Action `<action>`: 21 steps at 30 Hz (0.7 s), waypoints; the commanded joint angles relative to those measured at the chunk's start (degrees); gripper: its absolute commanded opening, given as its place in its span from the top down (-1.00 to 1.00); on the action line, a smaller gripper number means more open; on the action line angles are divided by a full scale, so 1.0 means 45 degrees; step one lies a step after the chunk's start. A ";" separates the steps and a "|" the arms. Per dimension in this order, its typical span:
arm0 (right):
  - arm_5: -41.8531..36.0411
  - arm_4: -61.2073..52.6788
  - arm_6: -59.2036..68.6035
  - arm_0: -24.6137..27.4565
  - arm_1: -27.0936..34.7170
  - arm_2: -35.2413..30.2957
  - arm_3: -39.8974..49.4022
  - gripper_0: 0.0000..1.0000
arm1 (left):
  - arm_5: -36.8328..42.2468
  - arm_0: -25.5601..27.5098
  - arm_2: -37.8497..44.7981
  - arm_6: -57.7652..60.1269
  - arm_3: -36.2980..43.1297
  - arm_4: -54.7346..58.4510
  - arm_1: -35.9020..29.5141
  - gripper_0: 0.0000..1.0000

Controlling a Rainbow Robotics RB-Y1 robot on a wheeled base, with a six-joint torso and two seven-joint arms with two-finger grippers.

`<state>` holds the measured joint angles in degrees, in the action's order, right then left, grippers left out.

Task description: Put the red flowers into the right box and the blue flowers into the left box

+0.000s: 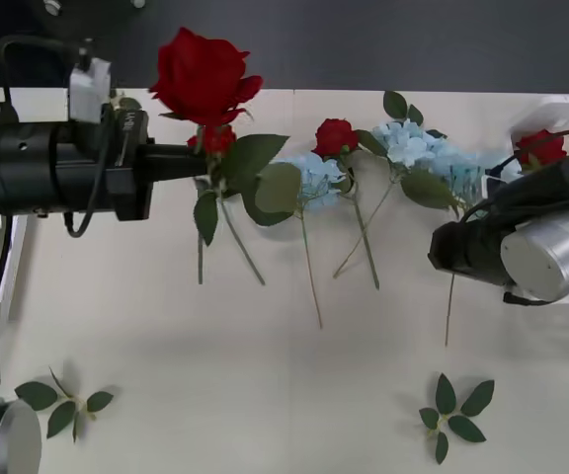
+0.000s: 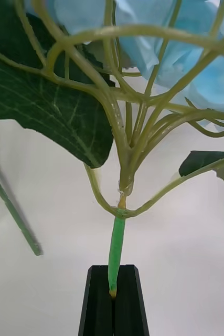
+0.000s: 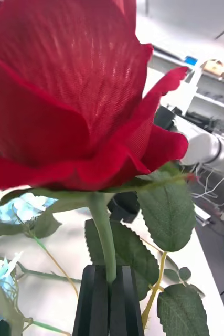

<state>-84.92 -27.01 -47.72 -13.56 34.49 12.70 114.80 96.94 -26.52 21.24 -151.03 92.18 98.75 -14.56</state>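
1. A cream table [image 1: 166, 355] carries everything.
2. Red flowers [image 1: 336, 136] and blue flowers [image 1: 418, 148] lie mixed along its far side.
3. Two leaf sprigs [image 1: 454, 415] lie near the front.
4. The right box [image 1: 561, 114] sits at the far right.

Two flowerless leaf sprigs lie on the pale table [image 1: 265, 365] — one sprig [image 1: 62, 403] near its left front corner, the other sprig [image 1: 452, 415] toward the right front — well apart.

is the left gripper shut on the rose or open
Shut: the left gripper has its black fingers pressed on the red rose's stem.
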 commanded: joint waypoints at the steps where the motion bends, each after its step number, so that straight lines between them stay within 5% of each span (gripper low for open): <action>1: 0.0025 0.0026 -0.0899 0.0162 0.0266 -0.0067 0.0466 1.00 | 0.0821 -0.0727 0.0242 -0.0882 -0.0152 0.0810 0.0033 1.00; 3: 0.0044 0.0182 -0.1016 0.0162 0.0247 -0.0067 0.0447 0.90 | 0.0938 -0.0884 0.0066 -0.0871 -0.0113 0.1377 0.0053 1.00; 8: 0.0044 0.0397 -0.1172 0.0182 0.0247 -0.0067 0.0408 0.17 | 0.1094 -0.1470 -0.0559 -0.0774 0.0336 0.1748 0.0092 1.00; 21: 0.0025 0.0397 -0.1563 0.0162 0.0461 -0.0145 0.0525 0.16 | 0.2169 -0.2173 0.0515 -0.0882 0.0492 0.1201 0.2533 1.00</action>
<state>-84.91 -24.85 -51.29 -12.57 34.49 12.26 115.15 106.52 -34.45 24.28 -152.81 92.42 104.04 -3.18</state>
